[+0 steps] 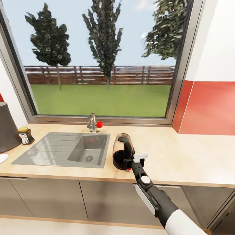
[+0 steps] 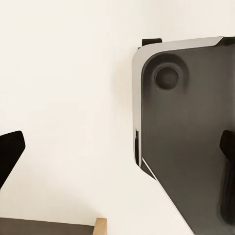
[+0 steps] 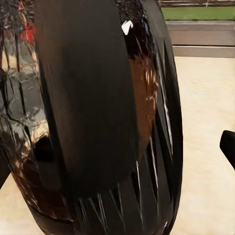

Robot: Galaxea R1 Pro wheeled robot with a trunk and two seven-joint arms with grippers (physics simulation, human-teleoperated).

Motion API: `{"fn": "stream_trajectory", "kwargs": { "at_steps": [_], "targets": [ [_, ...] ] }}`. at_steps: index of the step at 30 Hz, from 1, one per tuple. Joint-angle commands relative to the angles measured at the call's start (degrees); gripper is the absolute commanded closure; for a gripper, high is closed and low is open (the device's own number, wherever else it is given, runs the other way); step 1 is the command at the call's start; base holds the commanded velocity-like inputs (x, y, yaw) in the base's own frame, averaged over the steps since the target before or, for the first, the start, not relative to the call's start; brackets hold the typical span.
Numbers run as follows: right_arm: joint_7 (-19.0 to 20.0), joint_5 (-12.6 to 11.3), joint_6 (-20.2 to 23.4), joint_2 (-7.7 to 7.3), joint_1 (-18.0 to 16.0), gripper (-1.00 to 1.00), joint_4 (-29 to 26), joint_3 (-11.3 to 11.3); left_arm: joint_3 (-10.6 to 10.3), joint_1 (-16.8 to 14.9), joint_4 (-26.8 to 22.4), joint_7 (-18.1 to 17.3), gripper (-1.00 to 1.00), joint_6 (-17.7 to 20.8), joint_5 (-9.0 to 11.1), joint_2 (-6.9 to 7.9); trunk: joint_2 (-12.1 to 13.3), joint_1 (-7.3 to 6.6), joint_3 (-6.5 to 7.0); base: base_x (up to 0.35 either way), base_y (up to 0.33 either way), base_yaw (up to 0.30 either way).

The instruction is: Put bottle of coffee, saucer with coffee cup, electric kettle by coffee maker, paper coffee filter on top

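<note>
**Kettle up close at the right wrist**

A dark, glossy electric kettle (image 3: pixel 98 122) takes up most of the frame, its broad black handle running down the front and its glassy body throwing back warm brown and red reflections. One black fingertip (image 3: pixel 228 147) of the right gripper shows at the edge, clear of the kettle's side. Behind lies the pale wooden countertop (image 3: pixel 205 122), then a grey window frame (image 3: pixel 200 39) with green grass beyond.
</note>
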Motion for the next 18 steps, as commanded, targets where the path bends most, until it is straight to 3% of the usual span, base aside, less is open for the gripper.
{"fn": "stream_trajectory", "kwargs": {
  "at_steps": [1, 2, 3, 18],
  "targets": [
    [-0.37, -0.60, -0.24, -0.05, -0.08, -1.00, 0.00, 0.24, -0.43, -0.05, 0.02, 0.02, -1.00, -0.12, 0.16, 0.01, -0.13, 0.04, -0.13, 0.000, 0.000, 0.000],
    [-0.37, -0.60, -0.24, -0.05, -0.08, -1.00, 0.00, 0.24, -0.43, -0.05, 0.02, 0.02, -1.00, -0.12, 0.16, 0.01, -0.13, 0.04, -0.13, 0.000, 0.000, 0.000],
    [-0.37, -0.60, -0.24, -0.04, -0.08, 1.00, 0.00, 0.24, -0.43, -0.05, 0.02, 0.02, -1.00, -0.12, 0.16, 0.01, -0.13, 0.04, -0.13, 0.000, 0.000, 0.000],
    [-0.37, -0.60, -0.24, 0.00, -0.08, 1.00, -0.06, 0.24, -0.40, -0.05, 0.02, 0.02, -1.00, -0.12, 0.16, 0.09, -0.13, 0.04, -0.13, 0.000, 0.000, 0.000]
  ]
}}
